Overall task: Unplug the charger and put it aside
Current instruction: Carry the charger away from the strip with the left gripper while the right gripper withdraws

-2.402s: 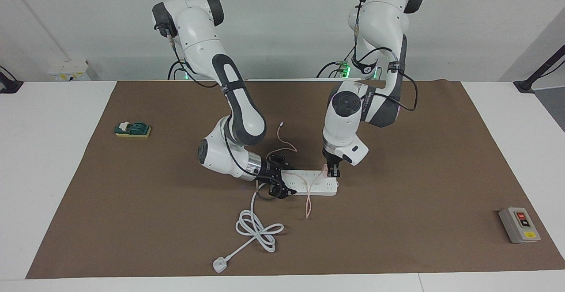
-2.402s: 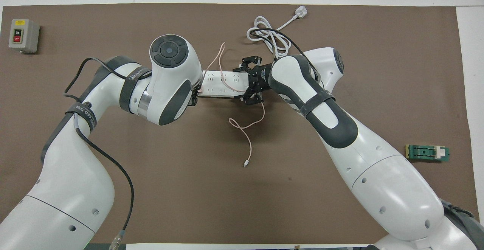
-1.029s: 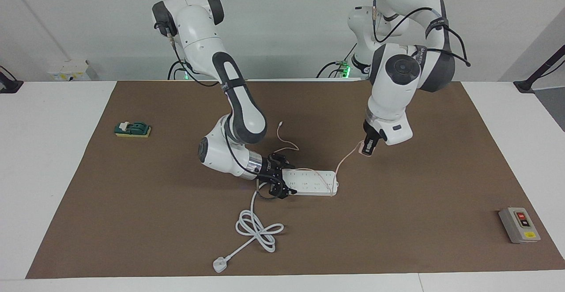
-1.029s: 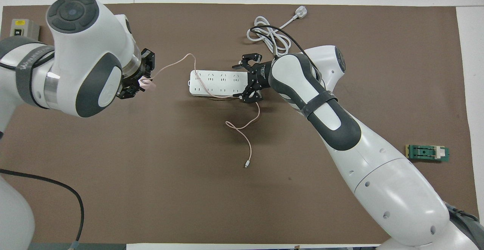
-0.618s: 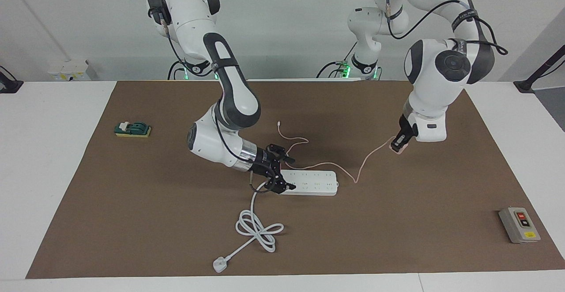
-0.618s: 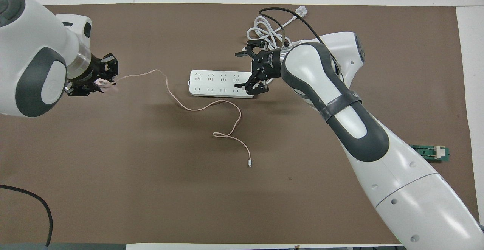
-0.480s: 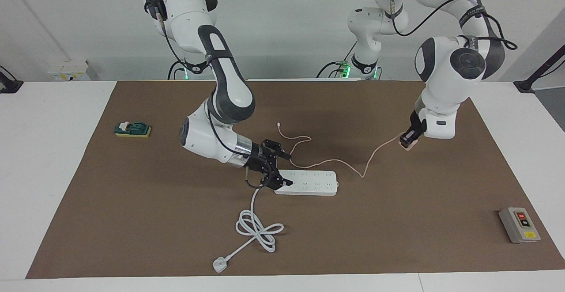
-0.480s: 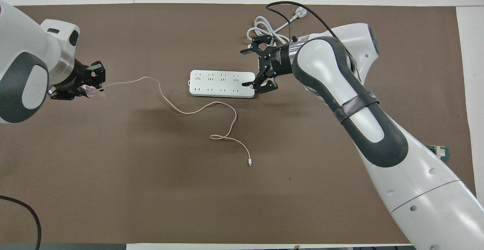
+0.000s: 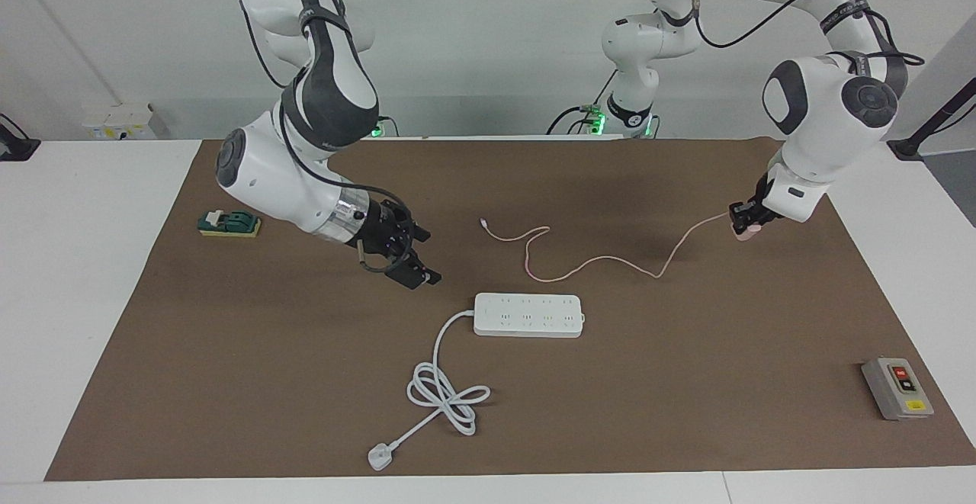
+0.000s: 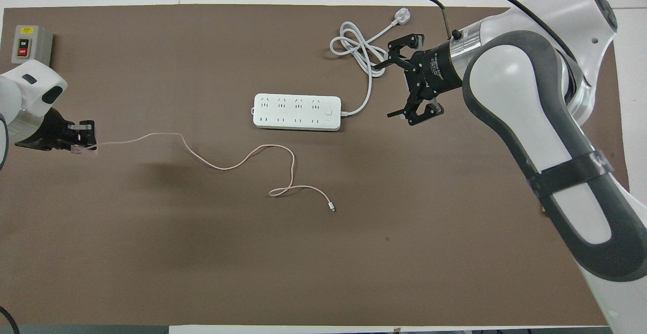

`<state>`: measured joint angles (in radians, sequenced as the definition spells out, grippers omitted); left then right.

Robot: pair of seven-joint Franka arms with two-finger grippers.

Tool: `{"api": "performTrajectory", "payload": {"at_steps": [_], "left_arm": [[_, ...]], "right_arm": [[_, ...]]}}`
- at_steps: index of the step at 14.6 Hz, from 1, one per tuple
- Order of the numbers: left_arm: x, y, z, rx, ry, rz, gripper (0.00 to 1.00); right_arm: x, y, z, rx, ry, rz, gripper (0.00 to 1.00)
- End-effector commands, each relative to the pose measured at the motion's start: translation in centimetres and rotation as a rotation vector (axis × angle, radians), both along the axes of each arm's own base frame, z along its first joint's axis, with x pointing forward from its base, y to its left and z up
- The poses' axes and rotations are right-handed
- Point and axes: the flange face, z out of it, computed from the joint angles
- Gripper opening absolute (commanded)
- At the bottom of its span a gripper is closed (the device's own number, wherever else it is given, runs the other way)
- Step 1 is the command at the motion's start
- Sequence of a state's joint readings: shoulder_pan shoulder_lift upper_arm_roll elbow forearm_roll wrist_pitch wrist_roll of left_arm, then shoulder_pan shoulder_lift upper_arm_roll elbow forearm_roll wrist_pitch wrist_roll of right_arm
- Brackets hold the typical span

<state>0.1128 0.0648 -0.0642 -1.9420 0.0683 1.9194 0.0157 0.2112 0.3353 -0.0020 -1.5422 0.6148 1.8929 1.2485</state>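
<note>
The pale pink charger is out of the white power strip and sits in my left gripper, which is shut on it well above the brown mat, toward the left arm's end of the table; both also show in the overhead view, the charger in the gripper. Its thin pink cable trails over the mat nearer to the robots than the strip. My right gripper is open and empty in the air, off the strip's cord end.
The strip's thick white cord and plug lie coiled farther from the robots. A grey switch box sits toward the left arm's end, farther from the robots. A green block lies toward the right arm's end. The brown mat covers the table.
My left gripper carried the charger away from the strip toward the left arm's end, dragging the cable off the strip. My right gripper let go of the strip and drew up and away.
</note>
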Motion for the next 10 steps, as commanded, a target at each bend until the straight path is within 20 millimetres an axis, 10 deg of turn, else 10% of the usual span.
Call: {"api": "performTrajectory", "payload": {"at_steps": [1,10], "left_arm": [[-3.5,2.0,-2.9,-0.095,-0.087,-0.119,0.00],[-8.1,1.2,-11.1,-0.283,-0.114,-0.082,0.00]], "right_arm": [[-1.9,-0.7,1.4,-0.128,-0.061,0.168,1.00],[-4.7,-12.4,8.1,-0.364,-0.318,0.894,1.00]]}}
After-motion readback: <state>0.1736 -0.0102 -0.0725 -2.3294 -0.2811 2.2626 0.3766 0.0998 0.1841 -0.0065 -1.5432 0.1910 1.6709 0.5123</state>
